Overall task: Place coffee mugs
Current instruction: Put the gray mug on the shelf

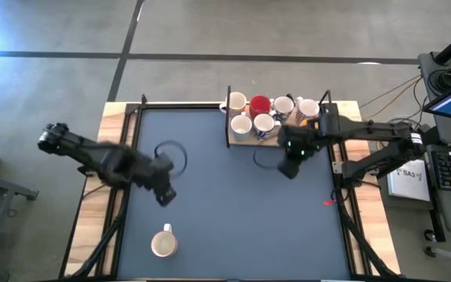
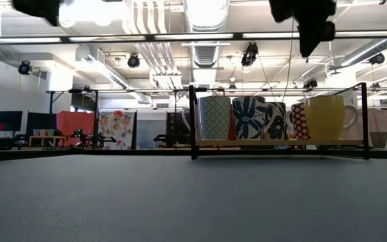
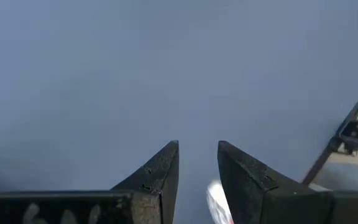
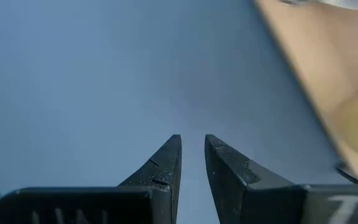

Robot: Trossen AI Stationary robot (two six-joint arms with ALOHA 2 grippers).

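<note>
While both arms hang above the dark grey counter (image 1: 225, 196), the left pincer (image 1: 163, 192) sits at 9 o'clock of centre, its fingers (image 3: 160, 171) slightly parted and pinching nothing. The right pincer (image 1: 290, 166) sits at 2 o'clock, fingers (image 4: 163, 165) likewise narrowly parted and empty. Seven round ceramic coffee mugs (image 1: 263, 124), mostly white with one red and one yellow, stand grouped on a wooden tray with a black frame (image 1: 245, 139) at 12 o'clock. One cream round mug (image 1: 164, 243) stands alone on the counter at 7 o'clock, well apart from the left pincer.
</note>
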